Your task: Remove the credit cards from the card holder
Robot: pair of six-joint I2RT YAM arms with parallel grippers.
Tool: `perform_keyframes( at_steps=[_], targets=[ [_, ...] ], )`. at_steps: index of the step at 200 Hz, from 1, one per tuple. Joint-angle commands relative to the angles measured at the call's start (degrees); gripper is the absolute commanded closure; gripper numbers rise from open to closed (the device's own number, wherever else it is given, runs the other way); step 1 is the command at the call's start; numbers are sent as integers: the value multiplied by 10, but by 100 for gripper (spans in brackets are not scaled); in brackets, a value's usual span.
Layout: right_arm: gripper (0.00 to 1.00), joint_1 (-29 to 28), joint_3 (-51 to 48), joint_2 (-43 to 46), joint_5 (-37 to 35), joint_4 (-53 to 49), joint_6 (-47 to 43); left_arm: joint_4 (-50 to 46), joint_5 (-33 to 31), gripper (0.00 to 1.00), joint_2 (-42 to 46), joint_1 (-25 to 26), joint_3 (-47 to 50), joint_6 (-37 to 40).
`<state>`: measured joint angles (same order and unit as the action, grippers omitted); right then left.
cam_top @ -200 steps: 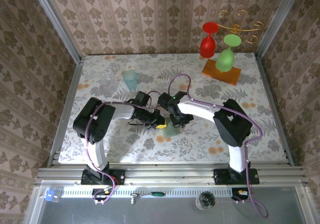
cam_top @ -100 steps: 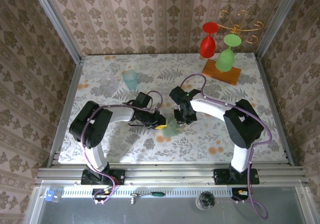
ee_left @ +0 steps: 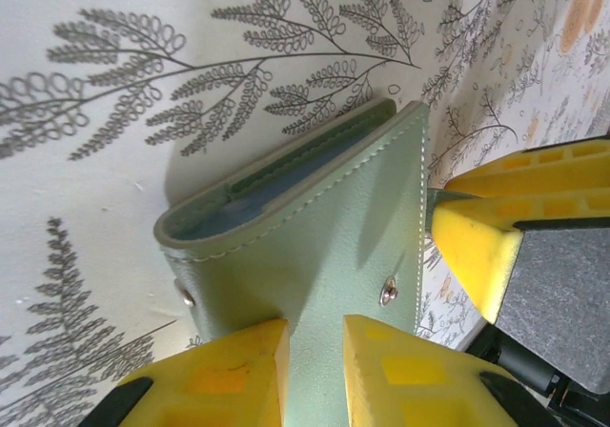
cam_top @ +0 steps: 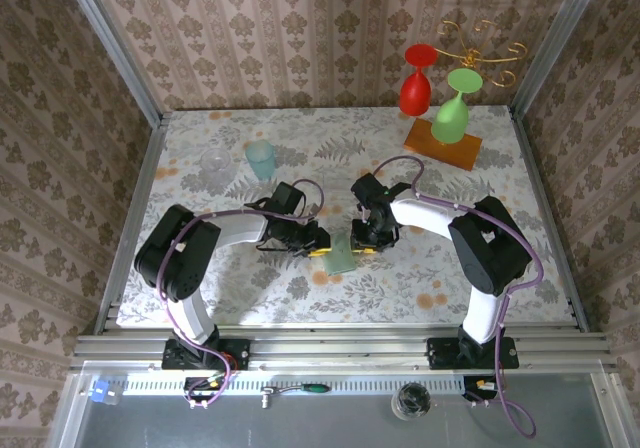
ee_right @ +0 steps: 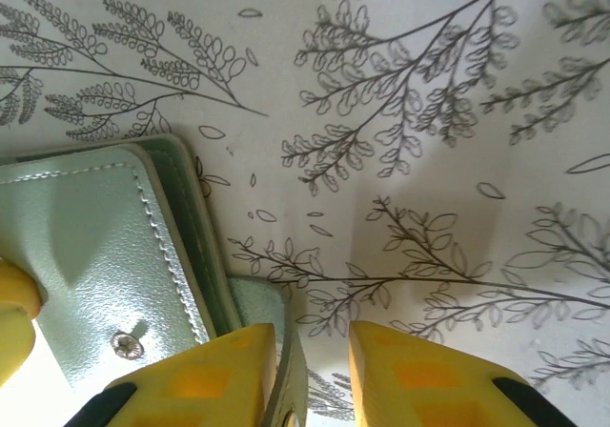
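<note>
At the far left of the floral counter (cam_top: 420,278) stands a clear glass cup (cam_top: 213,160), with a teal tumbler (cam_top: 261,158) just beside it on the right.

Nearer the middle, the left gripper (cam_top: 319,247) reaches in from the left, low over the counter. Its yellow jaws are parted a little. The left wrist view shows a narrow gap between them, with the pale green face of the card holder (cam_top: 342,257) showing in that gap. I cannot tell whether they pinch it.

The card holder lies on the counter between the two grippers, folded like a book with its panels slightly agape. A metal snap stud (ee_left: 388,292) sits on its upper panel. A blue strip (ee_left: 246,201) shows inside the fold, and I cannot tell whether it is a card.

The right gripper (cam_top: 370,244) comes in from the right, touching the holder's right edge. Its jaws are released, with slack around the edge of the lower panel, which pokes into the gap.

At the far right corner, a red wine glass (cam_top: 416,86) and a green wine glass (cam_top: 452,114) hang foot-up from a gold wire rack (cam_top: 478,38) on an orange base (cam_top: 443,144).
</note>
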<state>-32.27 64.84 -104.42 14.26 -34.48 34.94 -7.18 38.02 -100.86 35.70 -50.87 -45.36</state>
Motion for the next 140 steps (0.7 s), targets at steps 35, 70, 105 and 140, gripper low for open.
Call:
perform_keyframes(
  at_steps=[35,70,105,140],
  targets=[
    [78,6,-11,1,53,34,11,-43,-33,77,19,-1,-26,-2],
    [79,7,-13,-7,64,49,11,-55,-40,77,30,-7,-28,7],
    [80,7,-17,-14,64,51,11,-54,-44,76,40,-12,-23,7],
    [80,7,-20,-17,48,45,9,-49,-46,76,44,-16,-16,6]
  ],
)
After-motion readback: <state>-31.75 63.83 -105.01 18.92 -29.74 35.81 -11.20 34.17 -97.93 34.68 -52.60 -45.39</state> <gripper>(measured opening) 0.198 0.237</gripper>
